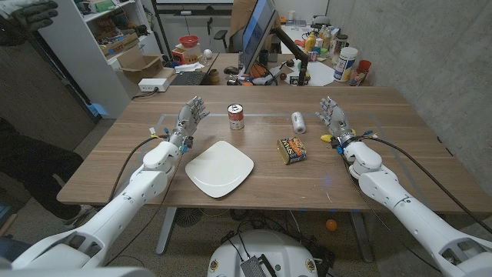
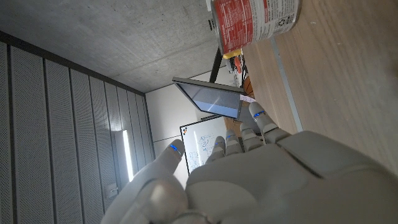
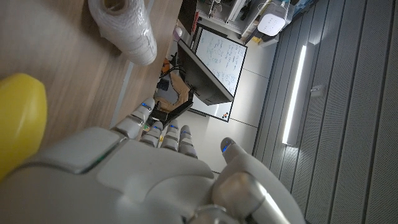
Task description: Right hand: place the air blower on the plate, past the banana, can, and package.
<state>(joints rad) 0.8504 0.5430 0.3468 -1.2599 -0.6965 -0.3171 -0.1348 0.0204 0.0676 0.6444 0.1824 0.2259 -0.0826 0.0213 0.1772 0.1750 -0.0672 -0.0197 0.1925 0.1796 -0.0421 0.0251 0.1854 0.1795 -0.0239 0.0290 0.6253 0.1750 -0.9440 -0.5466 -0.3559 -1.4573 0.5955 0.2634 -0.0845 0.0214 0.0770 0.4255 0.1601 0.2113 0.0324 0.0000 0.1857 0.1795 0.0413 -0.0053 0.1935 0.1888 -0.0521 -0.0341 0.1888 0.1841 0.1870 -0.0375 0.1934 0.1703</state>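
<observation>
A white square plate (image 1: 220,168) lies at the table's near middle. Behind it stands a red-and-white can (image 1: 236,117) (image 2: 254,20). A brown-and-yellow package (image 1: 292,150) lies right of the plate. Farther back lies a white ribbed cylinder (image 1: 298,122) (image 3: 124,28). A small yellow rounded thing (image 1: 327,138) (image 3: 18,124) lies just inside my right hand (image 1: 336,121) (image 3: 149,174). I cannot tell which of these two is the air blower. My right hand holds nothing, its fingers spread and pointing away. My left hand (image 1: 190,119) (image 2: 249,174) stands left of the can, fingers apart and empty.
A monitor (image 1: 257,31) and cluttered desks stand beyond the table's far edge. A person in dark clothes (image 1: 23,161) is at the picture's left edge. Bare wood (image 1: 400,146) stretches right of my right hand.
</observation>
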